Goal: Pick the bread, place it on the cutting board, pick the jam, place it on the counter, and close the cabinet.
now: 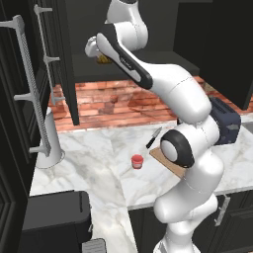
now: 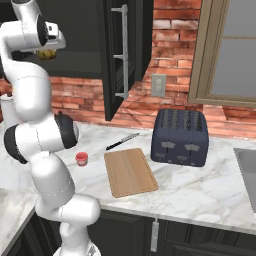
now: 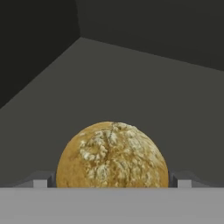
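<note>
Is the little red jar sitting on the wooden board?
No, the small red jar stands on the white marble counter, beside the wooden cutting board.

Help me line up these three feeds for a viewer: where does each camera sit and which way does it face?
Left base view: behind the arm's left, facing the counter, jam and open cabinet; arm at lower right.
Right base view: behind its right, facing the cutting board and toaster; arm at left.
Hand view: on the hand, facing the bread inside the cabinet.
Both base views share jam, board and bread.

Golden-brown bread (image 3: 112,155) flecked pale — red jam (image 2: 81,159), white-grey veined counter (image 2: 210,190), black cabinet (image 2: 116,50).
</note>
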Robot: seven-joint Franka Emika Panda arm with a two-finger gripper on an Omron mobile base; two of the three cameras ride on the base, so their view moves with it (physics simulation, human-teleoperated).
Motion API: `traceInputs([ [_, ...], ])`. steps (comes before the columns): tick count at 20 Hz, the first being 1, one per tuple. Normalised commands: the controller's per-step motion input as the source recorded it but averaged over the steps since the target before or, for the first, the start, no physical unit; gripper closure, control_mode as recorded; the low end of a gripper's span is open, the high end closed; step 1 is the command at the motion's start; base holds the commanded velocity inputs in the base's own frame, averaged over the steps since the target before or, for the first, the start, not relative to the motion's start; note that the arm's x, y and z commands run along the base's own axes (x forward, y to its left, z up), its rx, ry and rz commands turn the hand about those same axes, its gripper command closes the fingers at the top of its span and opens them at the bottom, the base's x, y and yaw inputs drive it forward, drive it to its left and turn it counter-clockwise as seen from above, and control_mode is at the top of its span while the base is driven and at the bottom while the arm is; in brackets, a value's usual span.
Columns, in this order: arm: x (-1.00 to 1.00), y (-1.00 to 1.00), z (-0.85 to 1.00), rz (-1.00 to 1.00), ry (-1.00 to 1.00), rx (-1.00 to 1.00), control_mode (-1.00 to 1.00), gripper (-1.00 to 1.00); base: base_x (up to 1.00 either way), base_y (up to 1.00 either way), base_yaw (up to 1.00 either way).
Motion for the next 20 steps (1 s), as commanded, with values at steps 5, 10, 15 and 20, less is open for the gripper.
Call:
traceInputs([
  [5, -0.67, 0.00, 0.00, 0.00, -0.04, 0.00, -1.00, 1.00, 0.00, 0.00, 0.00],
  [10, -0.69, -0.04, 0.00, 0.00, -0.02, 0.00, -1.00, 1.00, 0.00, 0.00, 0.00],
  [15, -0.72, -0.10, 0.00, 0.00, 0.00, 0.00, -1.00, 1.00, 0.00, 0.00, 0.00],
  [20, -0.66, -0.13, 0.00, 0.00, 0.00, 0.00, -1.00, 1.00, 0.00, 0.00, 0.00],
])
